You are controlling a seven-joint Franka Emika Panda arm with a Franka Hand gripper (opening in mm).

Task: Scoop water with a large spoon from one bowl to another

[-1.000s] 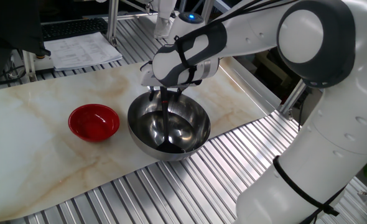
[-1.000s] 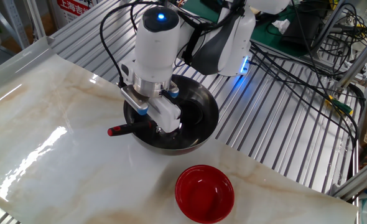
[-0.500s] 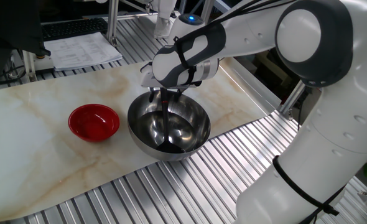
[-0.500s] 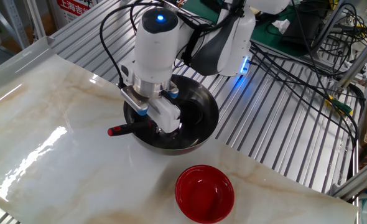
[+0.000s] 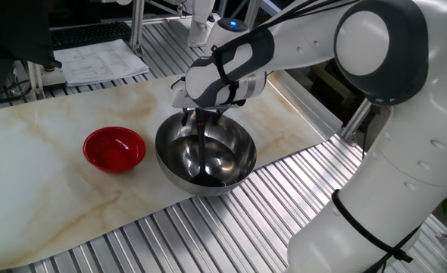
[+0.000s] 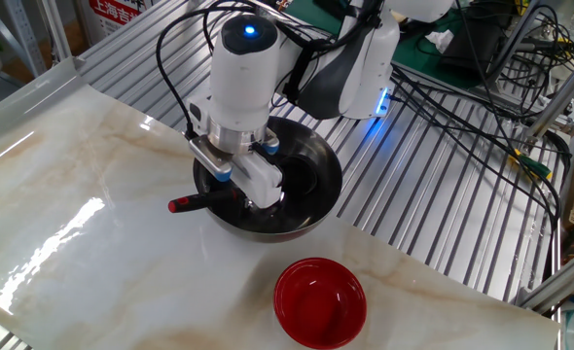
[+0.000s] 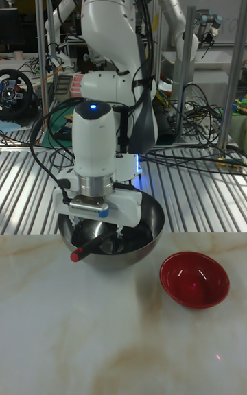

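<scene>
The pincer hangs over the steel bowl, open around the handle of the black ladle, partway along. In the other fixed view the handle runs out past the bowl's rim toward nine o'clock and ends in a red tip, while the cup end dips down inside the bowl, hidden behind the pincer body. In one fixed view the ladle shows as a thin dark line dropping from the pincer toward the bottom of the steel bowl, where its cup sits low near six o'clock of the bowl's floor. Water cannot be made out apart from glints on the mirror-like inside.

The red bowl stands on the marbled worktop at nine o'clock from the steel bowl, near it but not touching. In the tall fixed view the red bowl lies at about four o'clock from the steel bowl, with the pincer above the steel bowl and the ladle handle sticking out toward seven o'clock. Papers lie beyond the worktop at eleven o'clock.
</scene>
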